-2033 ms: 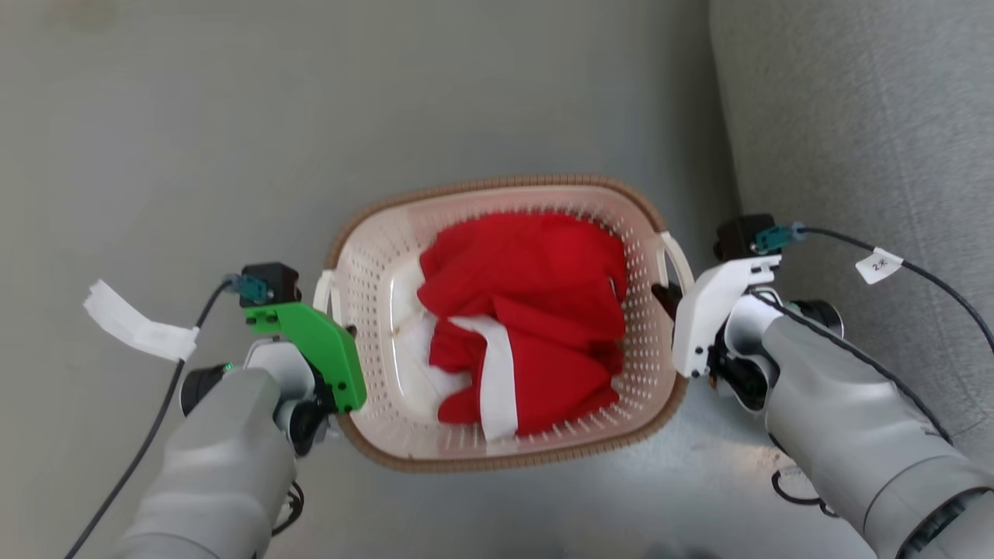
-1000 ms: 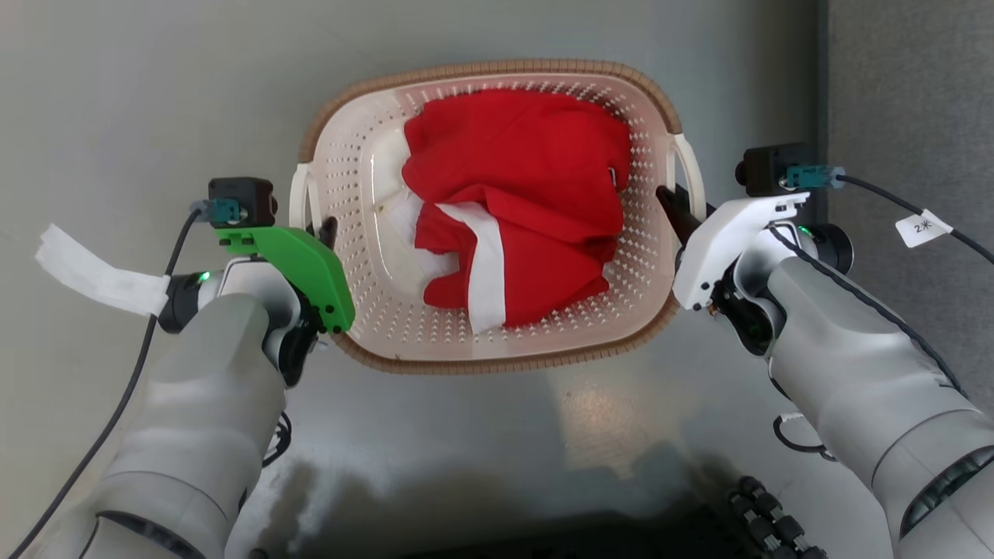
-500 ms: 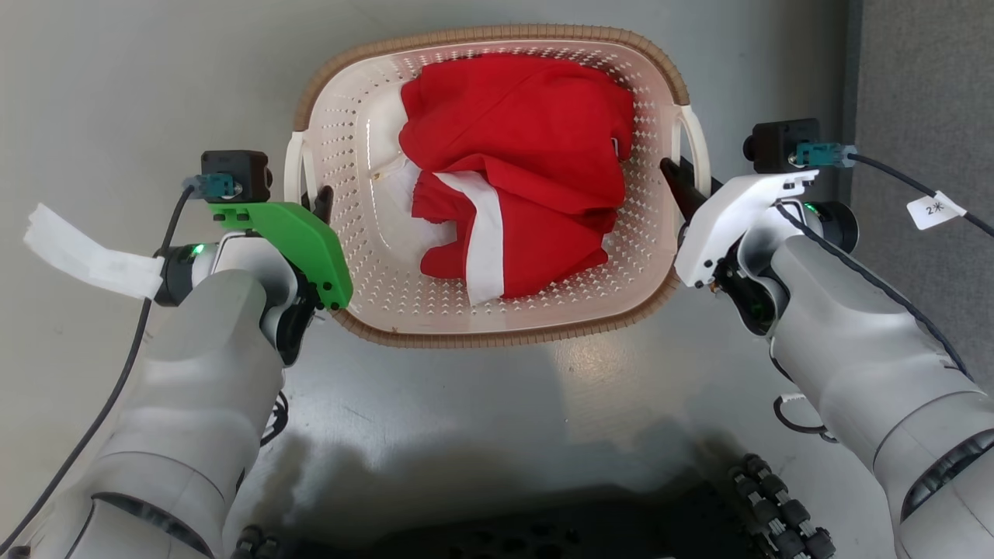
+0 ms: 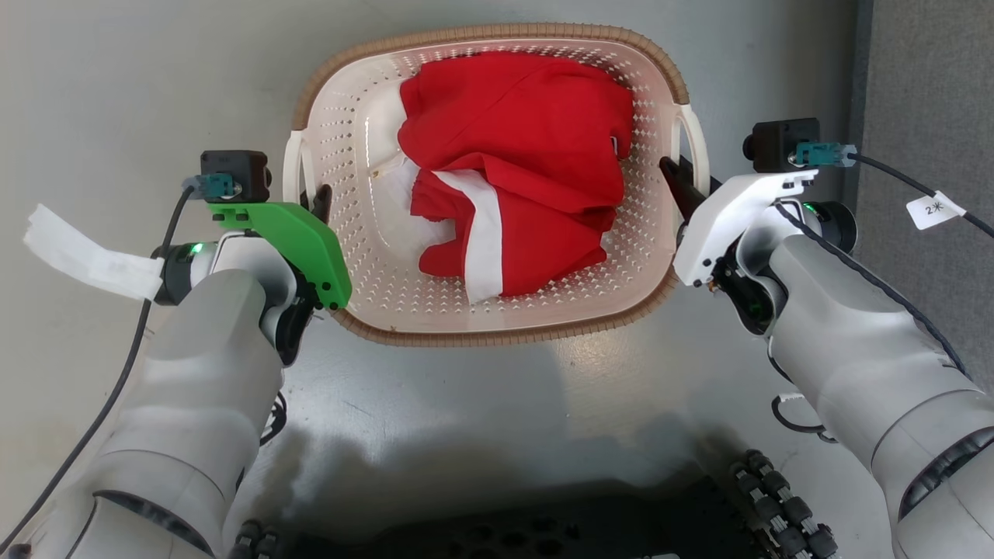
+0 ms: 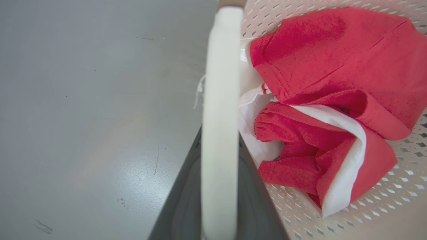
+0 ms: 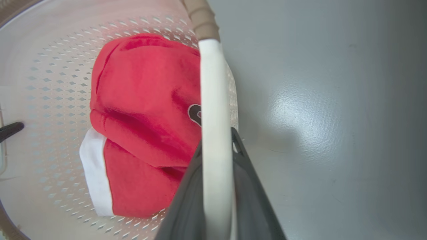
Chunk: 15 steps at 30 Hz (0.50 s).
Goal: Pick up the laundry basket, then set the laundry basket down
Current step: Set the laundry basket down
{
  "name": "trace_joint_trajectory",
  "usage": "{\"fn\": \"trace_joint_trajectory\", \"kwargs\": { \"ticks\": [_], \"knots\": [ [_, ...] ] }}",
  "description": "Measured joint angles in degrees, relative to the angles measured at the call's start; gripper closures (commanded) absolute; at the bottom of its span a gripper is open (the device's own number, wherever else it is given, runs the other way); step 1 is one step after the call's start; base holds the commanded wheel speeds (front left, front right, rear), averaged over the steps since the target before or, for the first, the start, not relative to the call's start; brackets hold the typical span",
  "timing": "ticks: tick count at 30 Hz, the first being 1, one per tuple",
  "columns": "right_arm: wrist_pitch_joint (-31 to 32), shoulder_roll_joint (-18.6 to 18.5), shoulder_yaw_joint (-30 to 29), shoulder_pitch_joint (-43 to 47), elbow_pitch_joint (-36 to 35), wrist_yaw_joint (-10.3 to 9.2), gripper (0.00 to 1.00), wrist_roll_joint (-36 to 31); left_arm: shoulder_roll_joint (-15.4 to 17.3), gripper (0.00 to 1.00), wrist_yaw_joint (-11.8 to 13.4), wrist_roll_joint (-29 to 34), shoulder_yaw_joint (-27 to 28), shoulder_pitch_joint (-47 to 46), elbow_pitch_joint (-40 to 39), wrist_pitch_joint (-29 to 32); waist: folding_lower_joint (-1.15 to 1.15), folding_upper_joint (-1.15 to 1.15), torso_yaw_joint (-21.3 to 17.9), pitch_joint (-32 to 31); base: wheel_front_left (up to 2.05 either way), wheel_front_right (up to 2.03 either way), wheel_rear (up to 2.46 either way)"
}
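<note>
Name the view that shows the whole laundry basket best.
Head view: the laundry basket shows whole there: brown rim, left handle, right handle, red clothing inside. The wrist views each give one handle close up with part of the perforated wall.

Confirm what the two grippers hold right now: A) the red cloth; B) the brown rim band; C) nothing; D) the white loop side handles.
D: the wrist views show the laundry basket with its left handle clamped in the jaws of the left gripper and its right handle in those of the right gripper.
</note>
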Motion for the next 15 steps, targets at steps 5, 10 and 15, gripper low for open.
{"fn": "trace_joint_trajectory", "kwargs": {
  "ticks": [5, 10, 15],
  "knots": [
    [-0.16, 0.03, 0.30, -0.06, 0.30, 0.00, 1.00, 0.13, -0.02, 1.00, -0.18, 0.00, -0.16, -0.23, 0.15, 0.00, 0.00, 0.00, 0.02, 0.14, 0.00, 0.00, 0.00],
    [-0.16, 0.02, 0.58, -0.13, 0.81, 0.09, 0.00, 0.63, 0.00, 0.00, -0.25, -0.01, -0.25, -0.29, 0.33, 0.00, 0.00, 0.00, 0.04, 0.21, 0.00, 0.00, 0.00],
    [-0.23, -0.12, 0.63, -0.46, 1.34, 0.13, 0.00, 1.53, 0.33, 0.00, -0.25, -0.05, -0.24, -0.32, 1.20, 0.01, 0.00, 0.00, 0.00, 0.14, 0.00, 0.00, 0.00]
  ]
}}
